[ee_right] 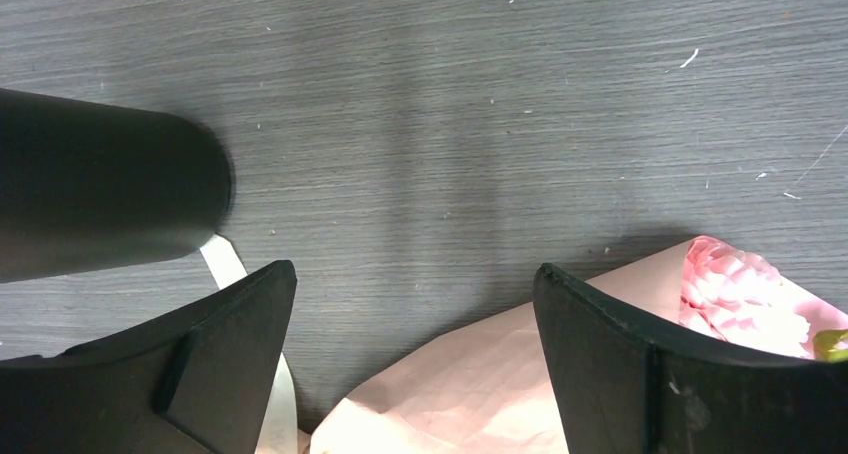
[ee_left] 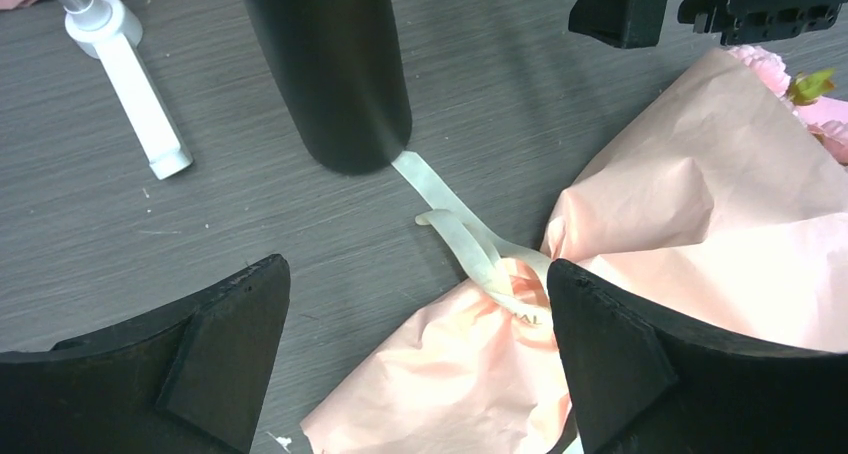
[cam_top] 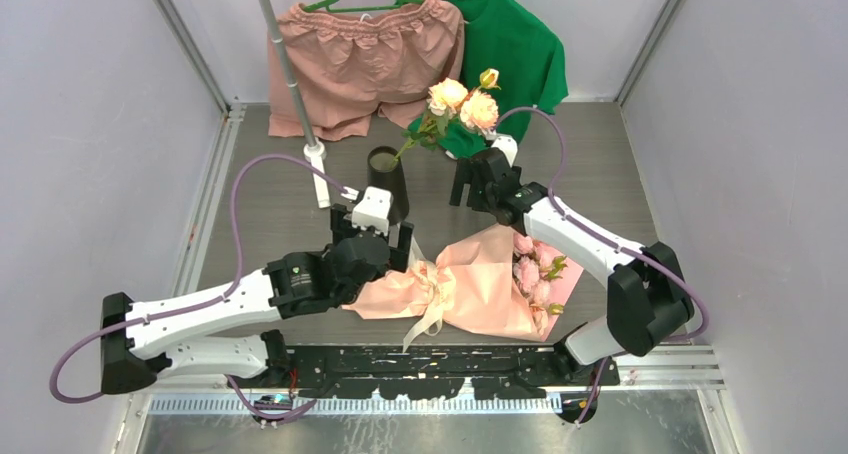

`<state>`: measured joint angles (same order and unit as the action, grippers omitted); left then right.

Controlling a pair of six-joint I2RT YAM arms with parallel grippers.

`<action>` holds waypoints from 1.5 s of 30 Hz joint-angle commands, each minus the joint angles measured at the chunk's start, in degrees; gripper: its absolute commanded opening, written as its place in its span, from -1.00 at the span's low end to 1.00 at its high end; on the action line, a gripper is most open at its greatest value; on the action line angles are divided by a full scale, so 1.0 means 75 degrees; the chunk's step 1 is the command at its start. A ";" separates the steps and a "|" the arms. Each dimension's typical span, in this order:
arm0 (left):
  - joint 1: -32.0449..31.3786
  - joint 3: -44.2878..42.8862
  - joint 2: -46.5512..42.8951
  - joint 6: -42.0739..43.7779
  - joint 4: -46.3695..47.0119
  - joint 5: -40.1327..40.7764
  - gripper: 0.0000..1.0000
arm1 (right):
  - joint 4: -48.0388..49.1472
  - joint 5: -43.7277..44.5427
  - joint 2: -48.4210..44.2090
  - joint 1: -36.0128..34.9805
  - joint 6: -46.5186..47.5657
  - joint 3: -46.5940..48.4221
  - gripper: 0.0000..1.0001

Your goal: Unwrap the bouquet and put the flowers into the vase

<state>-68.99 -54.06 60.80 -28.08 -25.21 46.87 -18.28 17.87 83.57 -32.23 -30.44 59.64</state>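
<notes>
Grey-walled cell with a dark wood-grain worktop (cam_top: pixel 620 164), top view; pink shorts (cam_top: pixel 360 59) and a green shirt (cam_top: pixel 520 49) hang at 12 o'clock. At 10 o'clock a grey pole (cam_top: pixel 300 94) leans on its white foot. Right of it, the left pincer (cam_top: pixel 372 242) hovers with jaws wide apart and empty, just at 6 o'clock of the vase (cam_top: pixel 388 179). The vase stands upright left of centre and already carries peach-cream roses (cam_top: pixel 462 102) leaning toward 1 o'clock. The bouquet (cam_top: pixel 480 284) lies on its side at 6 o'clock of the worktop, its narrow end toward 9 o'clock, and its cream ribbon bow (cam_top: pixel 432 284) is tied. The flowers (cam_top: pixel 535 274) show at the open 3 o'clock end, inside the paper (ee_left: pixel 700 174). One ribbon tail (ee_left: pixel 440 199) runs up to the vase's foot; whether it is pinned beneath cannot be told. The right pincer (cam_top: pixel 472 189), jaws likewise apart and empty, hangs at 3 o'clock of the vase, above the bouquet's far edge. Judged stage: unwrapping not yet begun. Hazards: a pull on the ribbon could drag or tip the vase if the tail is caught under it, and the leaning roses make it top-heavy. Either arm, working so near, could knock it over. With nothing holding the paper down, the whole bundle may slide instead of the bow loosening.
</notes>
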 commanded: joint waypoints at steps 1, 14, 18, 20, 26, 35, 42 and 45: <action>0.0001 0.0309 -0.0310 -0.0220 0.0254 0.0192 0.99 | 0.0369 -0.0122 0.0085 0.0009 -0.0209 0.0281 0.86; 0.0403 0.1292 -0.0209 -0.0884 0.0271 0.0689 0.99 | 0.0588 -0.0468 0.0478 0.0007 -0.0417 0.0192 0.83; 0.0455 0.1569 -0.0346 -0.0734 0.0532 0.0317 0.99 | 0.0594 -0.0450 0.0473 -0.0003 -0.0418 0.0154 0.83; 0.0445 0.1770 -0.0423 -0.0498 0.1020 -0.0127 0.99 | 0.0593 -0.0416 0.0448 0.0007 -0.0417 0.0119 0.83; 0.0454 0.2202 -0.0462 -0.0112 0.2117 -0.1266 0.99 | 0.0579 -0.0364 0.0276 0.0003 -0.0390 0.0044 0.82; 0.0453 0.2181 -0.0194 -0.0039 0.2213 -0.1217 0.99 | 0.0582 -0.0342 0.0247 0.0002 -0.0348 0.0040 0.82; 0.0459 0.2376 -0.0268 0.0331 0.2842 -0.1582 0.99 | 0.0582 -0.0271 0.0097 0.0002 -0.0349 0.0000 0.82; 0.0673 0.2372 0.0016 0.0569 0.3536 -0.2025 0.99 | 0.0505 -0.0191 -0.0104 0.0007 -0.0311 -0.0012 0.82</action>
<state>-65.43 -36.32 59.72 -26.83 -8.56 35.38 -16.25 14.92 86.96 -32.23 -32.91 59.51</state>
